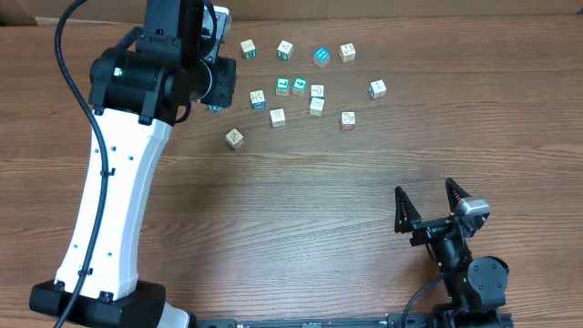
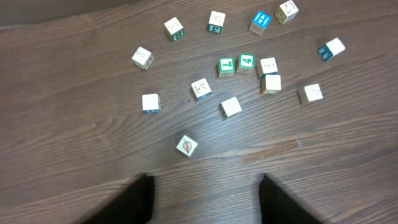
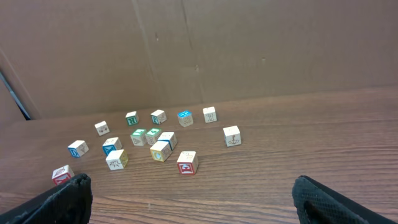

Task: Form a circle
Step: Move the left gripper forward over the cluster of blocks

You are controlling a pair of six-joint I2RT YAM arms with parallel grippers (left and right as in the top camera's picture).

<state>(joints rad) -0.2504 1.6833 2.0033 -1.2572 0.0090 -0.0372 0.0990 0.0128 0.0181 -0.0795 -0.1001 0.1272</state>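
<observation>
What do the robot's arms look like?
The left arm has a long white shell with small dark holes, chunky black joints and a looping black cable. The right arm is black with a small silver block. The left end effector and right end effector have black fingers.

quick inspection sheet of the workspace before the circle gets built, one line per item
surface: wood-grain table, no spills seen
job's things: small printed cubes scattered at the far side; a few touch in the middle, no ring formed
clutter: nothing seen
hands: left hand open, empty, above the table short of the cubes; right hand open, empty, at the near right
cables: black cable loops beside the left arm, away from the cubes
surroundings: cardboard wall behind the table
</observation>
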